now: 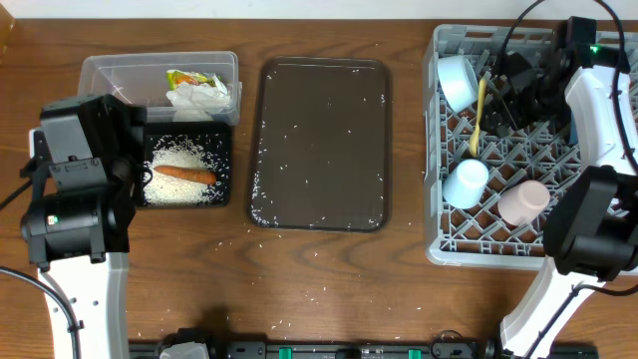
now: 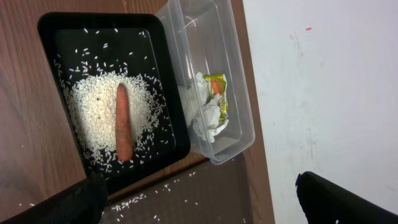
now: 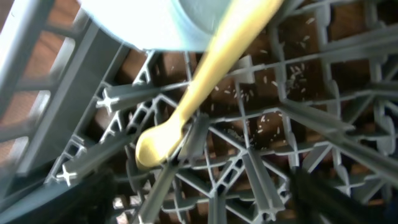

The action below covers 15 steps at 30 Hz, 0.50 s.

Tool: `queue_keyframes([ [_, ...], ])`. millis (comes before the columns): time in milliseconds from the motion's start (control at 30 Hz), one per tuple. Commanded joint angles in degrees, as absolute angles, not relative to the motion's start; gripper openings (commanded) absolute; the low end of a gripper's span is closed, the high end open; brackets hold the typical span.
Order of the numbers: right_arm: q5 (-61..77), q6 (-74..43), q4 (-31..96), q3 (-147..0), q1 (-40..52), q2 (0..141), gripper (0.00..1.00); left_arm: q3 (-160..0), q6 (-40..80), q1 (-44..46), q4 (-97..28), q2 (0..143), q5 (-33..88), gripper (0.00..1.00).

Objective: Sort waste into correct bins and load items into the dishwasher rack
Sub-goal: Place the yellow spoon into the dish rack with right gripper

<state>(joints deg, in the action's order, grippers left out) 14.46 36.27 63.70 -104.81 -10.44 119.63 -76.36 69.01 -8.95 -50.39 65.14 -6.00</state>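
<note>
Glossy yellow plastic spoon (image 3: 208, 78) against ribbed grey lattice rack (image 3: 254, 177), both jaws apart.

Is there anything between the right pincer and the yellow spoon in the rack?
Nothing visible. In the right wrist view the spoon lies bare ahead of the open right pincer, its end on the rack lattice. The bowl sits behind its handle, not before it.
</note>
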Motion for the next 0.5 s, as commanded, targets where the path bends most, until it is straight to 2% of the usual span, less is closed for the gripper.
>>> queue_keyframes([
  [0,15.8,32.5,63.5,-105.3,-10.5,118.5,0.99,-76.4,69.2,-9.2,-50.6,65.4,-6.5,0.99],
  [233,23.7,31.7,64.4,-106.8,-10.4,109.6,0.99,-76.4,69.2,-9.2,-50.6,65.4,-6.5,0.99],
  [400,27.8,31.3,67.3,-106.8,-10.4,97.3,0.99,-76.4,69.2,-9.2,-50.6,65.4,-6.5,0.99],
  [467,27.9,27.1,68.9,-106.8,-10.4,91.9,0.99,-76.4,69.2,-9.2,-50.6,65.4,-6.5,0.99],
])
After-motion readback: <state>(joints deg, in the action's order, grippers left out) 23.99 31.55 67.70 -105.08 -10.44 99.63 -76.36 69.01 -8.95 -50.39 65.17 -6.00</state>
